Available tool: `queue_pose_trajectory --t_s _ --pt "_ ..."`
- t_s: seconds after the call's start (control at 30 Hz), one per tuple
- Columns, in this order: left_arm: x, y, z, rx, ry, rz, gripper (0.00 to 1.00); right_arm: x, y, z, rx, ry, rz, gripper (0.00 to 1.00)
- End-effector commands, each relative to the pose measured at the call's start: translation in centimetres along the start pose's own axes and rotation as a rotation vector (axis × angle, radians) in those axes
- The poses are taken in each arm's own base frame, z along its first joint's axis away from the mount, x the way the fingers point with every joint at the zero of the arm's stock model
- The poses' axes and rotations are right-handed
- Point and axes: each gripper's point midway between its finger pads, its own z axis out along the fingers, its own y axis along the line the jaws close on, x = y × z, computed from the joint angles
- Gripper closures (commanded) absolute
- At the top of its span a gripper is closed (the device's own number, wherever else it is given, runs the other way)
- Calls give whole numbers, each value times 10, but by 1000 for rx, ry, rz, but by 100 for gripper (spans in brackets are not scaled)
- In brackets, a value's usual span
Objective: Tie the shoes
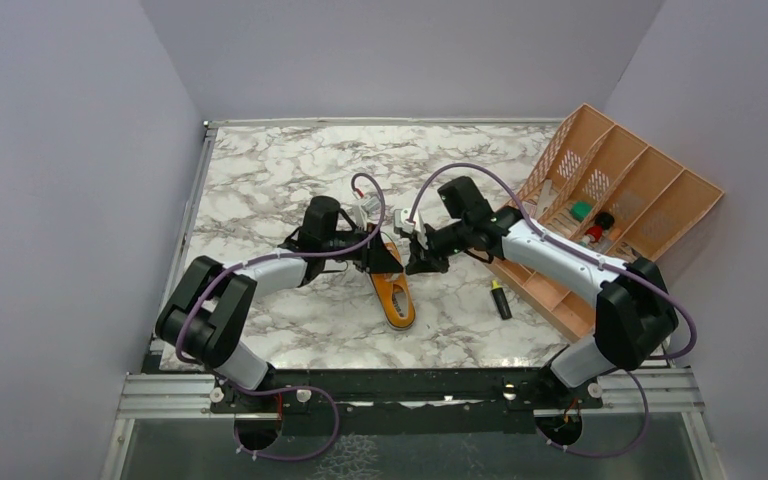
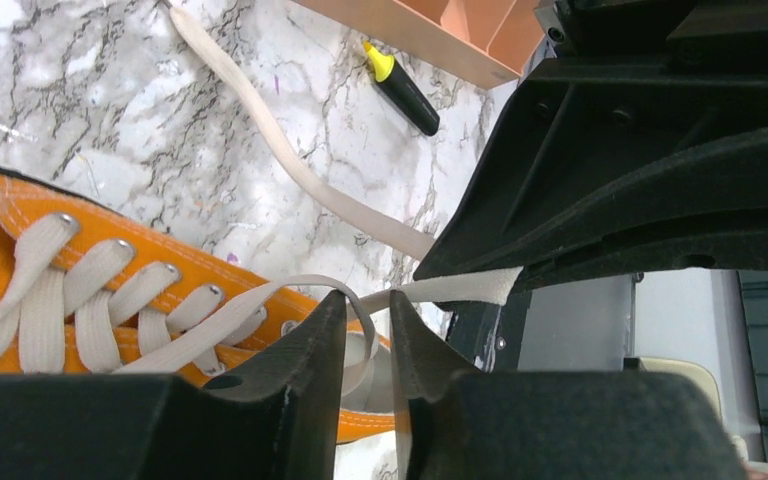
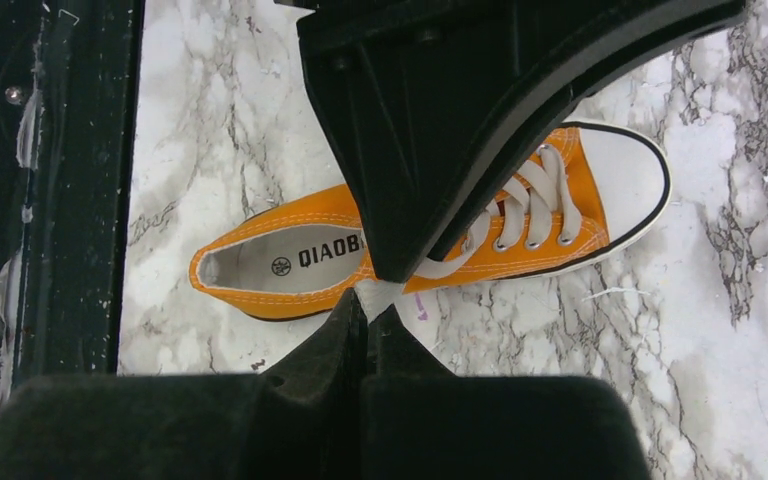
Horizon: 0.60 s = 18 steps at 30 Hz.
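Standing along the right edge of the worktop [image 1: 260,180], a rack [image 1: 610,190] is seen. The shoe [image 1: 396,300] is laid near the middle, a little toward the near edge, its heel turned to that edge. Both grippers are held close together over its laced half. The right gripper [image 3: 365,310] is closed on a lace [image 2: 460,288], pinched at the fingertips. The left gripper [image 2: 368,330] is left with a narrow slit, through which a loop [image 2: 290,288] is passed; whether it is gripped cannot be told. A marker [image 1: 500,299] is laid between shoe and rack.
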Motion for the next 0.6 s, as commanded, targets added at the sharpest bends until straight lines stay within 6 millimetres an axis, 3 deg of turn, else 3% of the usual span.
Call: queue_pose_trajectory --t_s 0.0,0.33,0.57 --pt "-16 -9 5 70 -5 91 74 -13 2 -2 -28 -26 -12 99" --pt "-4 -11 3 98 24 97 53 -5 -10 -4 44 29 57 99" --pt "-1 -11 3 111 34 113 45 -8 -13 -7 54 33 77 99"
